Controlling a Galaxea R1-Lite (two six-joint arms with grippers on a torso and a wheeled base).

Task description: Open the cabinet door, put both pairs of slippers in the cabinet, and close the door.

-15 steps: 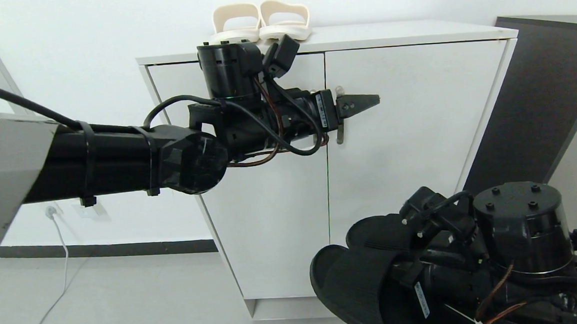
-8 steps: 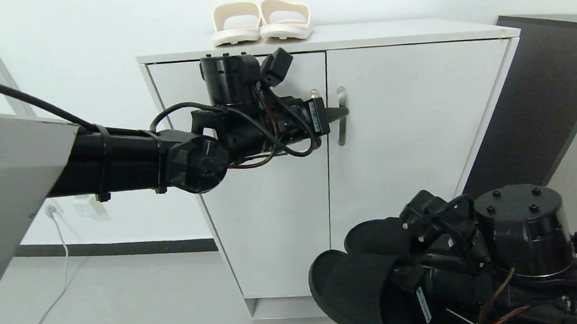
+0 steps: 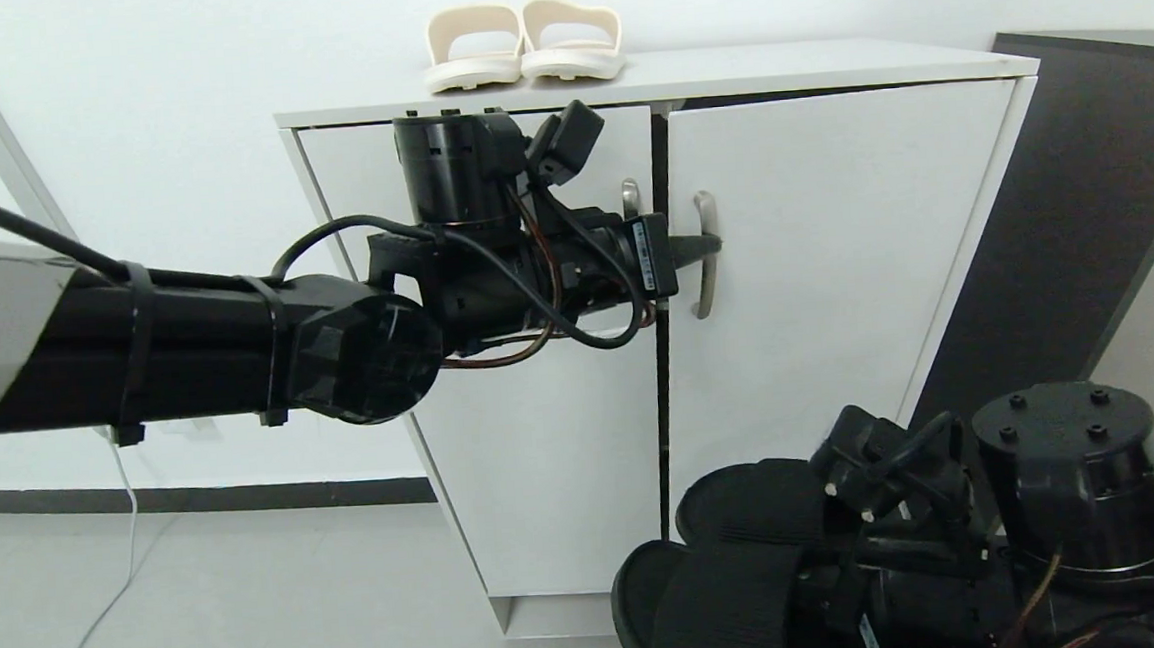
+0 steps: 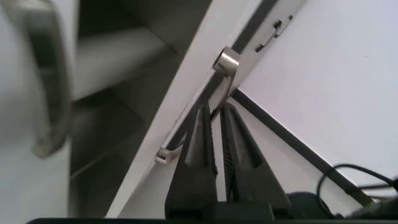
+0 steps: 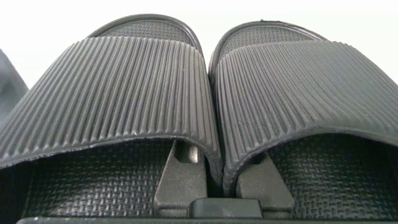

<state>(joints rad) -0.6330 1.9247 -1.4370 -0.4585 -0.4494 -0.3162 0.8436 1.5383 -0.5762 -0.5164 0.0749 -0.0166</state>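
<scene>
A white two-door cabinet (image 3: 546,466) stands in front of me. Its right door (image 3: 833,248) is ajar, leaving a dark gap beside the left door. My left gripper (image 3: 701,247) (image 4: 216,115) is shut on the right door's metal handle (image 3: 706,286) (image 4: 227,61); the wrist view shows a shelf inside. A cream pair of slippers (image 3: 522,45) sits on the cabinet top. Low at the right, my right gripper (image 5: 222,182) is shut on the black pair of slippers (image 3: 722,566) (image 5: 205,93), pinching their inner sides together.
The left door's handle (image 3: 629,198) (image 4: 50,81) is close beside my left gripper. A dark panel (image 3: 1081,213) leans to the right of the cabinet. A white cable (image 3: 120,552) hangs from the wall to the grey floor at the left.
My left gripper drew back from beyond the handle, closed on it and pulled; the right door has swung slightly open. The right arm with the black slippers sits a little lower.
</scene>
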